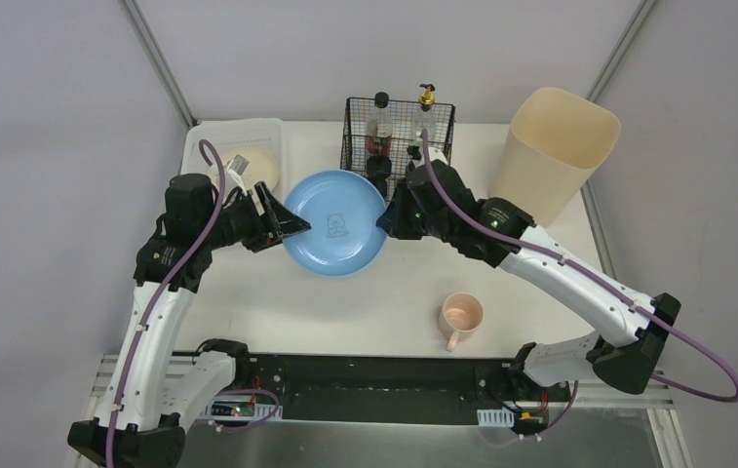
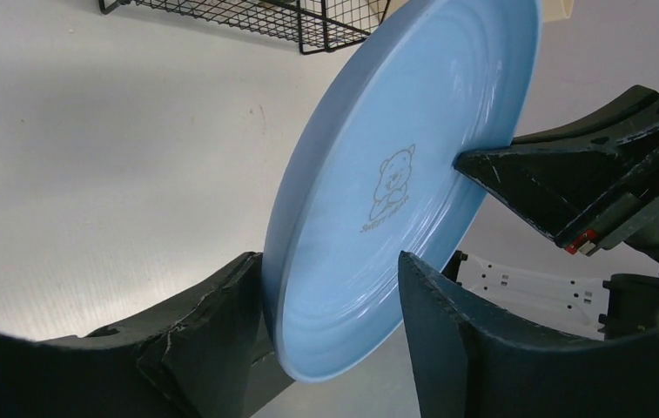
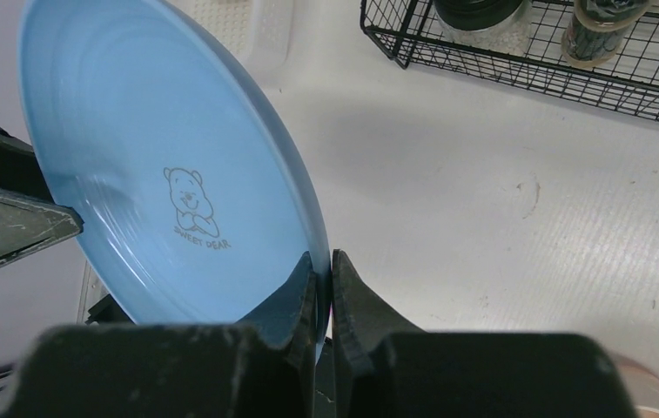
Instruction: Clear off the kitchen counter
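Pinching the rim of the blue plate (image 3: 160, 139), the right gripper (image 3: 322, 261) is clamped tight at the bottom centre of its view. Opposite, the left gripper (image 2: 327, 261) straddles the rim with its fingers spread. Beneath the tilted plate, the kitchen counter (image 1: 365, 302) fills mid-frame, with a pink mug (image 1: 461, 315) at lower right.

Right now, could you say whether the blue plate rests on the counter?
Lifted: right gripper pinches the blue plate, one finger under its rim.

Tilted round light-blue plate (image 1: 335, 222) blocks centre. Black wire basket (image 1: 399, 136) close behind it; tall beige plastic bin (image 1: 552, 151) far right. White worktop (image 1: 277, 302) open along near side, except pink ceramic mug (image 1: 462, 317) right of middle.
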